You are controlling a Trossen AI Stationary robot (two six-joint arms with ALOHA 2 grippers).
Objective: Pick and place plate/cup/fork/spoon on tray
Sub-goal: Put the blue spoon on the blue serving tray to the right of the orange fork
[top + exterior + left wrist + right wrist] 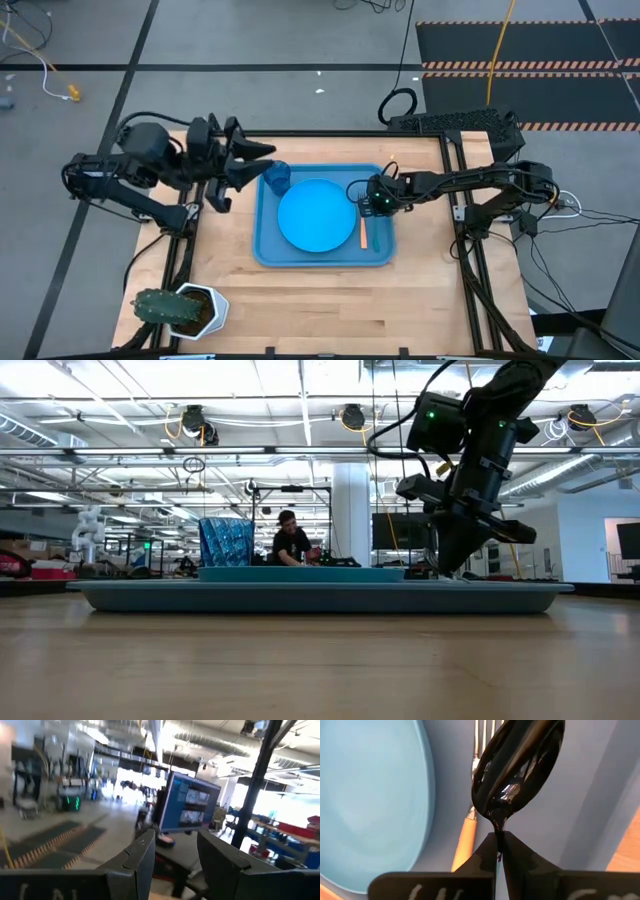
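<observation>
Tray [268, 250]: large, rectangular, blue, flat on bench. Plate [317, 215]: round, bright blue, lay flat inside it. Cup [277, 178]: dark blue, upright in tray corner beside plate. Fork [469, 822]: orange handle, lay in tray just beside plate. Spoon [517, 765]: dark bowl, held above fork, neck pinched between fingers [485, 856].

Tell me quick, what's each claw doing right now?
Left gripper: fingers open, holding nothing, raised near the cup.
Right gripper: fingers shut on the spoon, above the tray beside the fork.
</observation>
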